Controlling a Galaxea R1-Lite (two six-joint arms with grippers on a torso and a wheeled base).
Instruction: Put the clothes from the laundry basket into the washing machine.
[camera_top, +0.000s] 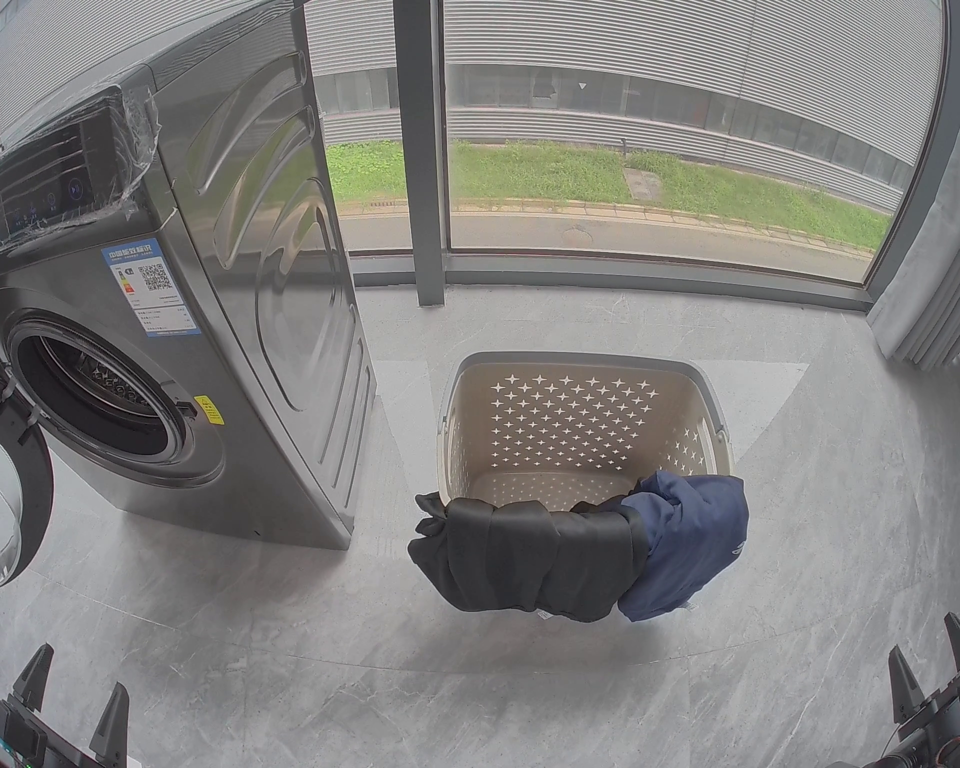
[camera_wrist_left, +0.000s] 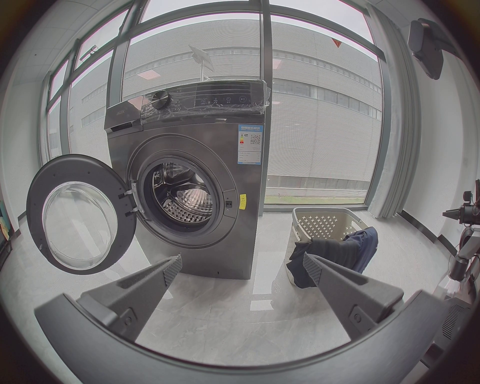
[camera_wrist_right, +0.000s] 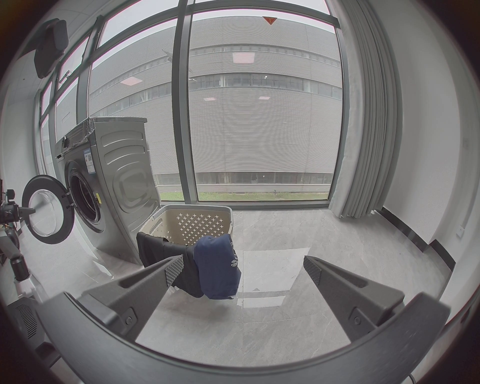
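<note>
A beige laundry basket (camera_top: 580, 400) stands on the floor in the middle. A black garment (camera_top: 530, 555) and a blue garment (camera_top: 690, 535) hang over its near rim. To the left stands the grey washing machine (camera_top: 250, 300) with its drum opening (camera_top: 95, 395) uncovered and its round door (camera_wrist_left: 80, 215) swung open. My left gripper (camera_top: 70, 695) is open at the lower left, well short of the basket. At the lower right my right gripper (camera_top: 930, 660) is open and holds nothing. The basket (camera_wrist_left: 325, 222) and both garments (camera_wrist_right: 200, 260) lie ahead of each wrist.
Grey tiled floor (camera_top: 300, 650) spreads between me and the basket. A large window (camera_top: 650, 130) with a vertical post (camera_top: 420, 150) runs behind. A grey curtain (camera_top: 925, 290) hangs at the far right. The open door (camera_top: 20, 500) juts out at the left edge.
</note>
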